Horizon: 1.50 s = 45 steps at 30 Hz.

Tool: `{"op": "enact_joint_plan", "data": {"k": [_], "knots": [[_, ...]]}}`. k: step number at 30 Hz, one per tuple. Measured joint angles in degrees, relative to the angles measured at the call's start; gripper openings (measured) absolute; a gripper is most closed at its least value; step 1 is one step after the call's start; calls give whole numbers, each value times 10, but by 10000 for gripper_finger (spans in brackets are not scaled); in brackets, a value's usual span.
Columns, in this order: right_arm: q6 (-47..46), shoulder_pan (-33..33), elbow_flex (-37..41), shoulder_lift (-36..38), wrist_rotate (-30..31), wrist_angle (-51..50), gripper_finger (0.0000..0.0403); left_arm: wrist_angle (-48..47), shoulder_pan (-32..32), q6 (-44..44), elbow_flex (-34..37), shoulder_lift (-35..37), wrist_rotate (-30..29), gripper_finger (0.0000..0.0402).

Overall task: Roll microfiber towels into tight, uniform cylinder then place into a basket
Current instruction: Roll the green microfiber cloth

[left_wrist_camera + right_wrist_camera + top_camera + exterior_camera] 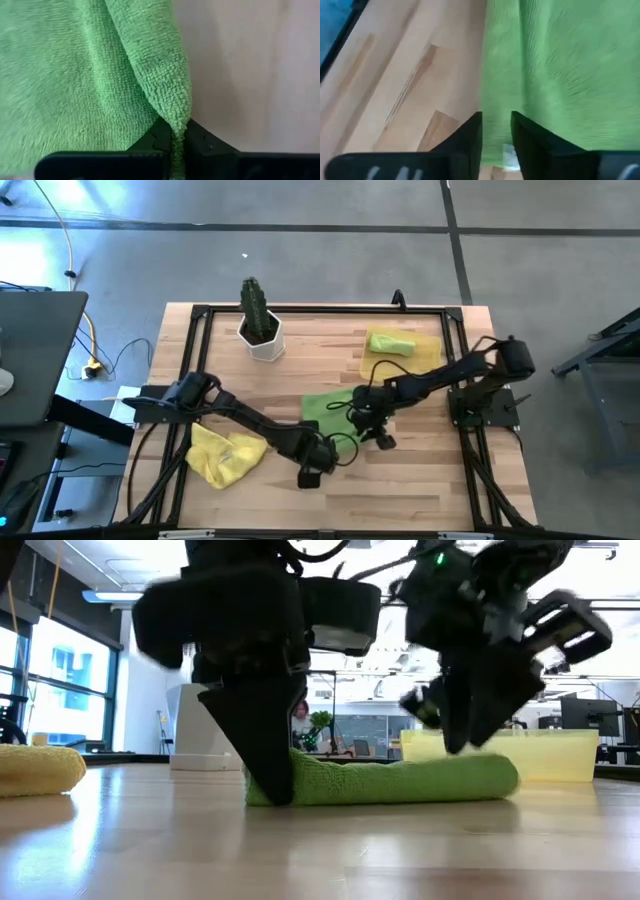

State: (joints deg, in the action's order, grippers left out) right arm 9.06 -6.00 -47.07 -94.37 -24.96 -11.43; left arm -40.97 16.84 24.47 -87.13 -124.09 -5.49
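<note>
The left gripper point(177, 142) is closed on a pinched fold at the edge of the lime green towel point(322, 412), the cloth rising from between its two dark fingers point(150, 142) and spreading away to one side of them; on the other side of the fold lies bare table point(250, 75). In the low view this gripper point(268, 765) stands point-down at one end of the towel point(390, 780), which lies folded low and long on the wood. The right gripper point(496, 132) sits over the opposite end of the same towel, its fingers point(470, 137) narrowly parted with the cloth's edge lying between them (whether they grip it cannot be told); green cloth point(560, 70) extends ahead of the fingers and wood lies beside them. Seen from above, both grippers point(310, 477) point(372, 436) meet at the near edge of this towel, close together. A second lime green towel point(390, 342), rolled, rests inside the basket point(432, 352), well beyond the right gripper. The yellow towel point(225, 455) lies crumpled beside the left arm. A potted cactus point(259, 320) stands at the far side of the table.
</note>
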Motion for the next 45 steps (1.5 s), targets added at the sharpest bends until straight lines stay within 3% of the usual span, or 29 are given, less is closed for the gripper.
{"op": "enact_joint_plan", "data": {"k": [5, 10, 13, 16, 26, 29, 33, 39, 43, 45], "knots": [[90, -65, 1, 66, 80, -18, 101, 9, -27, 4, 1, 0, 67, 3], [154, -172, 1, 95, 249, -18, 90, 9, -55, 5, 1, -1, 124, 2], [138, -210, 1, 78, 361, -26, 85, 9, -63, 8, 1, -1, 132, 2], [83, -218, 1, 48, 414, -33, 87, 9, -64, 9, 1, -1, 143, 2], [42, -219, 1, -20, 391, -29, 164, 10, -64, 24, 1, -1, 139, 4], [28, -214, 1, -31, 387, -23, 168, 10, -64, 25, 1, -1, 139, 4], [28, -213, 0, -36, 384, -16, 125, 12, -64, 26, 1, -1, 156, 4], [20, -212, 0, -39, 387, -6, 16, 20, -63, 25, 1, -2, 206, 5], [-4, -209, 0, -39, 384, -8, 12, 19, -63, 25, 1, -1, 205, 5], [-19, -198, 0, -39, 355, -10, 5, 14, -62, 24, 2, 4, 199, 5]]}}
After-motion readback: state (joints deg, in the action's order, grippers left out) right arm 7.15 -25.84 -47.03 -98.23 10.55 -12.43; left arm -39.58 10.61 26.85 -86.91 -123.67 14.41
